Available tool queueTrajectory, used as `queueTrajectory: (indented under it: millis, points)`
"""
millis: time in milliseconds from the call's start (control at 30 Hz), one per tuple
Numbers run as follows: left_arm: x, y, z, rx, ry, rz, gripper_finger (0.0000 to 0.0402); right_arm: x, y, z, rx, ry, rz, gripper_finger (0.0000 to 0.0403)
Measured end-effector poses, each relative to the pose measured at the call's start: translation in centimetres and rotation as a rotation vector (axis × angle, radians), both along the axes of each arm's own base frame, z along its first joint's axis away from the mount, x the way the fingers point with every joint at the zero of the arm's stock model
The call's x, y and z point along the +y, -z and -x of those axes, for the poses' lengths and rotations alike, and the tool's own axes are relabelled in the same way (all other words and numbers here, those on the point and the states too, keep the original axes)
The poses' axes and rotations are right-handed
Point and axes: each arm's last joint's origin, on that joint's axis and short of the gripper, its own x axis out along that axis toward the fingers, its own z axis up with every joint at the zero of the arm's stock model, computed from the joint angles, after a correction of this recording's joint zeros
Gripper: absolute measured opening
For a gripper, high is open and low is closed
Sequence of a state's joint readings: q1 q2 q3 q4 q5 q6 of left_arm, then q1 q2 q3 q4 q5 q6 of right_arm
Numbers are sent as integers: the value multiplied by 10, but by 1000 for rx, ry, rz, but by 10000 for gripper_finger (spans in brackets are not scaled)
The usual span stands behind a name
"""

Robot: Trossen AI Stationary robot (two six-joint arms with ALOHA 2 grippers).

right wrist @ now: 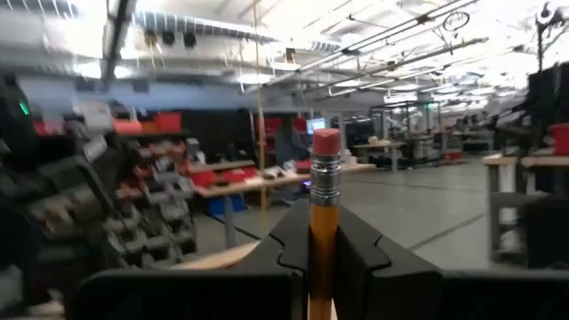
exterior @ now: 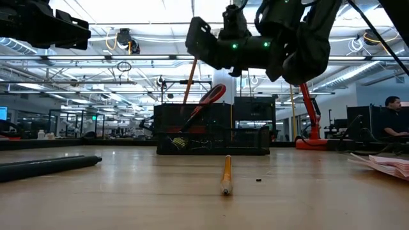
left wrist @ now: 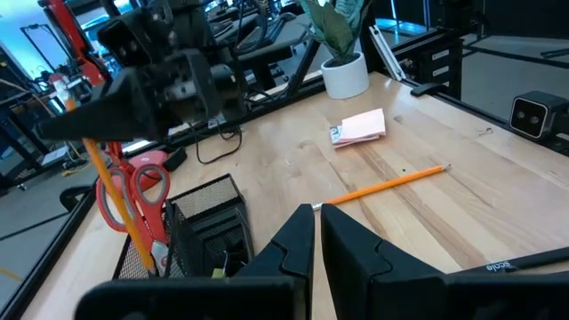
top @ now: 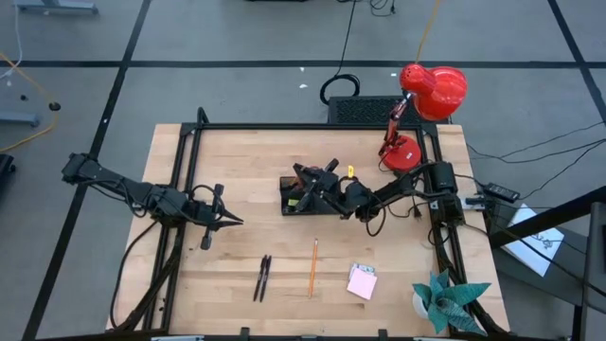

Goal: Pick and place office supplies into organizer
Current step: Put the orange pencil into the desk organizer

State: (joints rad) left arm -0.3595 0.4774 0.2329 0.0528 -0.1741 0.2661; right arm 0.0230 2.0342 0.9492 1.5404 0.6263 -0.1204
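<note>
Orange pencil [right wrist: 324, 222] w/ pink eraser is clamped upright in my right gripper [right wrist: 322, 258] over the black mesh organizer [top: 308, 199], prob. to drop it in the tall slot. Left gripper [top: 227, 223] pinched empty, parked well apart. Slot contents hard to read; red-handled scissors [left wrist: 133, 191] inside.

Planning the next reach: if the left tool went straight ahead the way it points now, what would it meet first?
Probably nothing on the bare table just ahead. The left tool, shut, points past the organizer toward the plant, so that looks like the first thing, with the right tool and its pencil off to one side. Depth is unclear.
</note>
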Motion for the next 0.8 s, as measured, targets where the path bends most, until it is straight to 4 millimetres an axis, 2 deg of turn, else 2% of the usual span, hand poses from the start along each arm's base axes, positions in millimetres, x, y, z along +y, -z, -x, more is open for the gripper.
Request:
queueTrajectory:
  millis: [367, 800]
  points:
    - [0, 0, 0, -1, -1, 3, 31, -5, 29, -5, -9, 7, -93, 13]
    - [0, 0, 0, -2, -1, 1, 31, -9, 33, -6, 1, 15, -116, 13]
